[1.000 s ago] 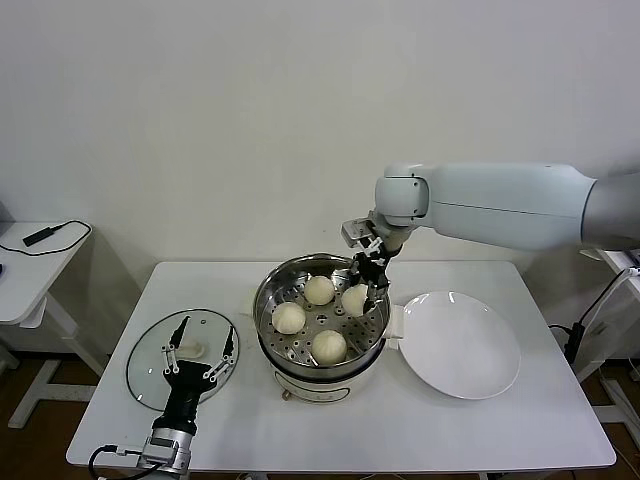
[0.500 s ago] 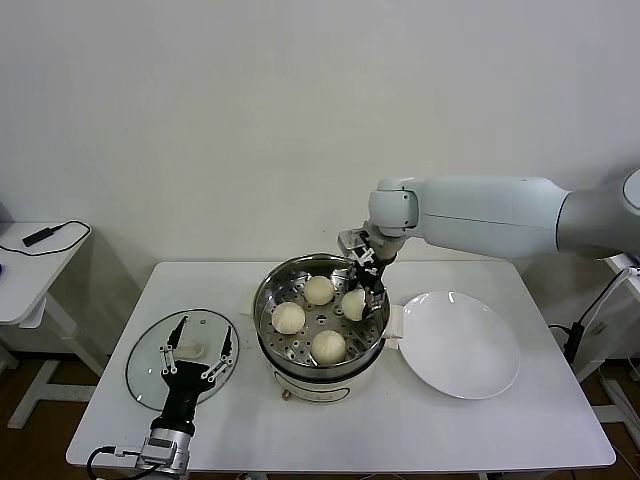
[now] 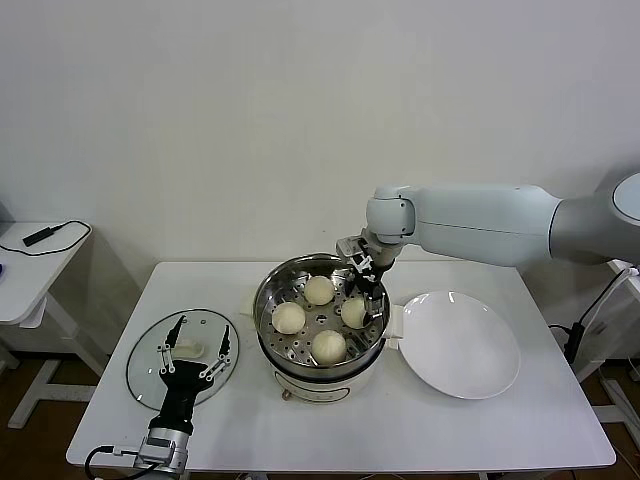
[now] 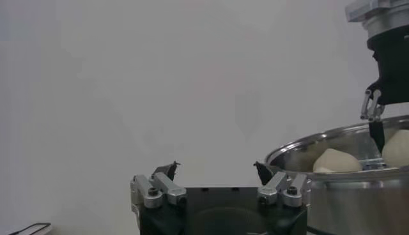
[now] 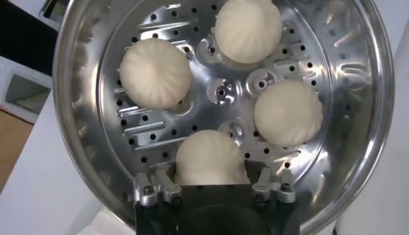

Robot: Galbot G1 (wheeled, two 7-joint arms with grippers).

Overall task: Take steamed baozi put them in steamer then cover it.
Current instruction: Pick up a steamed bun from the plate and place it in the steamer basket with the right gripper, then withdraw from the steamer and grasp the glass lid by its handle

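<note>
A: What's on the table [image 3: 480,430]?
B: The steamer [image 3: 322,345], four steamed baozi [image 5: 155,71] on its tray.
A: Grippers?
B: Right gripper [image 3: 366,300] spread wide around one bun, not gripping; left gripper [image 3: 196,350] wide open, empty, above the glass lid [image 3: 150,368].

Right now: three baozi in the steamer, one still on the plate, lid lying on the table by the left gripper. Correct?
Not quite: all four baozi sit on the perforated tray in the steamer, and the plate is bare, as the head and right wrist views show. The right gripper is open around the fourth one. The lid does lie on the table, under the open left gripper.
</note>
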